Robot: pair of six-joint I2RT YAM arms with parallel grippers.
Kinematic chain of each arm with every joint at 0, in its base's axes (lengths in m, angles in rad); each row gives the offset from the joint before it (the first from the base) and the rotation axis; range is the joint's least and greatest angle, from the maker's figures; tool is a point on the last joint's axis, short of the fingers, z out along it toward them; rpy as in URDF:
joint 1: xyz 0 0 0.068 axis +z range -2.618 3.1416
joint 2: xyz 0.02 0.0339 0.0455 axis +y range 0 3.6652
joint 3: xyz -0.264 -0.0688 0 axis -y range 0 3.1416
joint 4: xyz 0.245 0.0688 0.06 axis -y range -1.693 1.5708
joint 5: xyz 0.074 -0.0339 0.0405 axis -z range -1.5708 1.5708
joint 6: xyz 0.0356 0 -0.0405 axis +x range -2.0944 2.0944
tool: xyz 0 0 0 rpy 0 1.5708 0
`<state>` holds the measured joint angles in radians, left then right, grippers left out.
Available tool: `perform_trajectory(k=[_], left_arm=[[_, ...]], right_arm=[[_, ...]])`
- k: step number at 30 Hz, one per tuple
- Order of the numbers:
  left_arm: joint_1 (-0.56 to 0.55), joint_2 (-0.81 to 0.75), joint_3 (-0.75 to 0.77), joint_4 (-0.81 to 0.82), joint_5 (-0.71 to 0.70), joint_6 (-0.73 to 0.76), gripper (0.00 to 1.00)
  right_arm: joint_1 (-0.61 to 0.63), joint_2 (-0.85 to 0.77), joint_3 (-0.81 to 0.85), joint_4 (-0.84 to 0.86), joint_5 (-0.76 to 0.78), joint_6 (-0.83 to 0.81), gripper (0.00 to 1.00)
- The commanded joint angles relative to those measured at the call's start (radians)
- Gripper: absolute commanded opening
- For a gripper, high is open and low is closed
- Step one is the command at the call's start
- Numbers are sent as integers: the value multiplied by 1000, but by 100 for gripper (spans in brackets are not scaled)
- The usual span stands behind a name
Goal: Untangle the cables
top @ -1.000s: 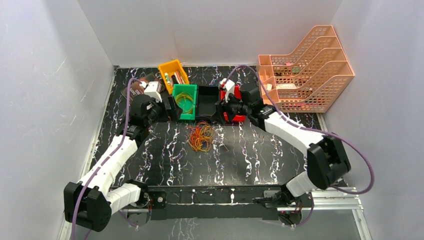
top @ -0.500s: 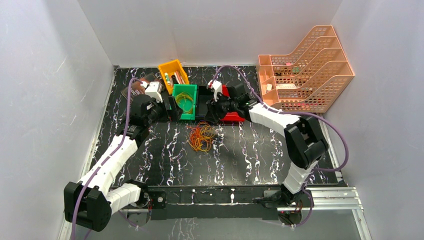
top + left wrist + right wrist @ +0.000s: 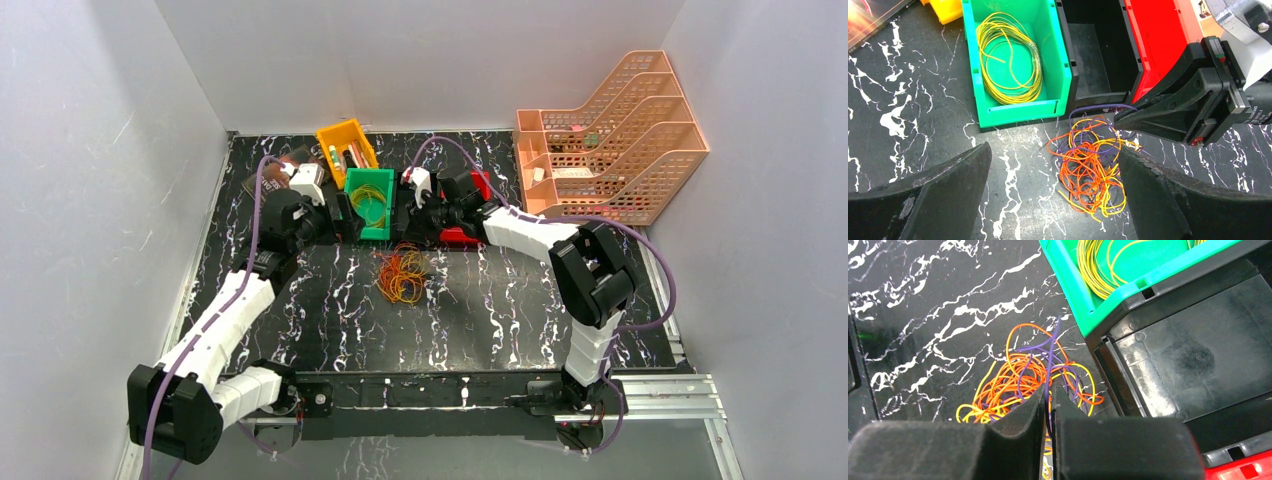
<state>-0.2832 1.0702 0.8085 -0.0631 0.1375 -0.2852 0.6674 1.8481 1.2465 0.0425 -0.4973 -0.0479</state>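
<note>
Right arm swung left since a second ago, off the red bin [image 3: 1158, 35] to the front of the black bin [image 3: 1093, 60]; the right hand [image 3: 1049, 394] went from wide to narrow. Left arm unchanged.

Right hand is now pinched on one purple cable [image 3: 1049, 367]. The strand runs from the cable tangle [image 3: 1090, 175] into the slit between the fingers. Tangle is orange, yellow and purple loops, lying on the surface [image 3: 923, 115]. In top view it is at 6 o'clock of the seam between green bin [image 3: 1018, 112] and black bin. Right hand tip is at the tangle's 12 to 1 o'clock, just beside the black bin's front wall.

Left hand [image 3: 1054, 151] is wide, gripping nothing, and hovers over the surface. In wrist view the tangle shows between its fingers; in top view it is at the tangle's 10 o'clock, beside the green bin. Yellow cable coil [image 3: 1034, 65] lies inside the green bin, apart from the tangle.
</note>
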Motion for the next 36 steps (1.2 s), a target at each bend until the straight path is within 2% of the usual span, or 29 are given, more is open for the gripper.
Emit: perform_trajectory(k=[1, 6, 10, 15, 24, 25, 30, 36], left_arm=[[6, -66, -1, 2, -14, 21, 98], [6, -110, -25, 27, 9, 27, 98], [4, -119, -7, 37, 156, 58, 98], [4, -130, 27, 71, 281, 61, 98], [2, -44, 41, 272, 552, -27, 98], [-1, -24, 41, 338, 599, -55, 98], [-50, 8, 53, 380, 623, -65, 98], [-99, 22, 22, 406, 566, -67, 98]], right_arm=[[16, -54, 22, 64, 15, 33, 10], [55, -166, -24, 57, 55, 46, 2], [78, -289, -81, 47, 49, 79, 0], [84, -418, -69, -15, 58, 118, 0], [83, -557, -5, -100, 224, 224, 0], [83, -578, 9, -106, 236, 248, 0], [84, -583, 64, -146, 232, 295, 0], [83, -569, 96, -151, 219, 335, 0]])
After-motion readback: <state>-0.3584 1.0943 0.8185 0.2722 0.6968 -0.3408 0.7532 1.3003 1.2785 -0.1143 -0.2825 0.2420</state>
